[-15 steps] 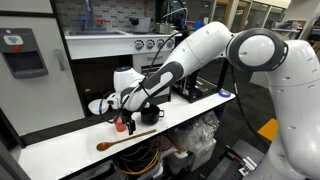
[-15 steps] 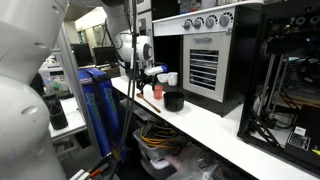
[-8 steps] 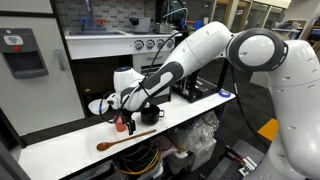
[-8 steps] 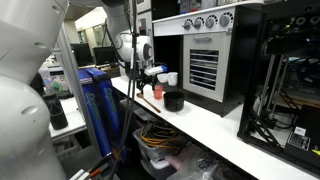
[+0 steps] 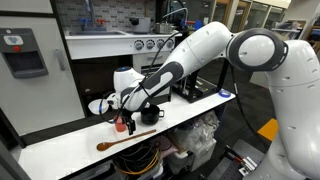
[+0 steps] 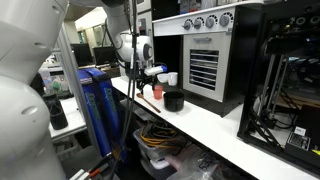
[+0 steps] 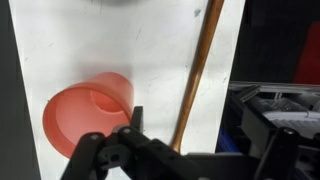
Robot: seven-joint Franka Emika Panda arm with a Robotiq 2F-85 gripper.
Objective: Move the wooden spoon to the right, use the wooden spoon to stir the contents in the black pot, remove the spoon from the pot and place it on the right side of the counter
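The wooden spoon (image 5: 124, 141) lies flat on the white counter (image 5: 65, 152) near its front edge. In the wrist view its handle (image 7: 196, 80) runs up the picture beside the red-orange cup (image 7: 88, 112). My gripper (image 5: 130, 120) hangs just above the spoon, next to the cup (image 5: 120, 125). In the wrist view the gripper (image 7: 205, 135) is open, with the handle between the fingers, apart from them. The black pot (image 5: 149, 115) stands just past the gripper and also shows in the other exterior view (image 6: 174, 100). The spoon is visible in that view.
A white mug (image 6: 172, 78) stands behind the red-orange cup (image 6: 157, 91). A large white appliance with dials (image 6: 205, 50) stands at the back of the counter (image 6: 225, 128). Cables and bags lie under the counter (image 5: 150, 160).
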